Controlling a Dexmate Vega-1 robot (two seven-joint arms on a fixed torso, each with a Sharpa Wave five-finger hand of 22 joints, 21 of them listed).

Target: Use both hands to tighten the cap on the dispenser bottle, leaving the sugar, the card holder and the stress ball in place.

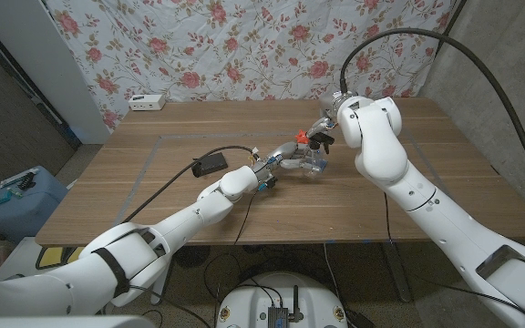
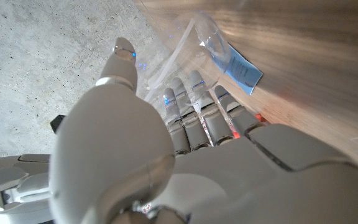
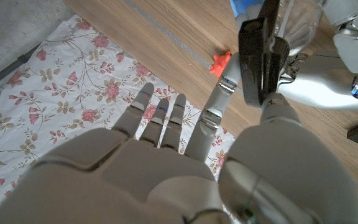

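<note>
**Q:** Head view first: where is the dispenser bottle, and how is it held?

**A:** It is seen near the worktop's middle, toward the far side, between the two hands. The clear body is gripped by the left hand, probably so that it cannot spin. The black cap is pinched by the right hand between thumb and a finger, the other fingers being left spread; a twist is presumably meant to be given from there.

**Q:** What else is around, and is anything in the way?

**A:** A black card holder is seen just beside the left forearm, so a swing of that arm could shift it. A small orange-red item lies close to the bottle; whether it is the stress ball cannot be told. A white box sits at the far edge, well apart. The sugar cannot be made out.
</note>
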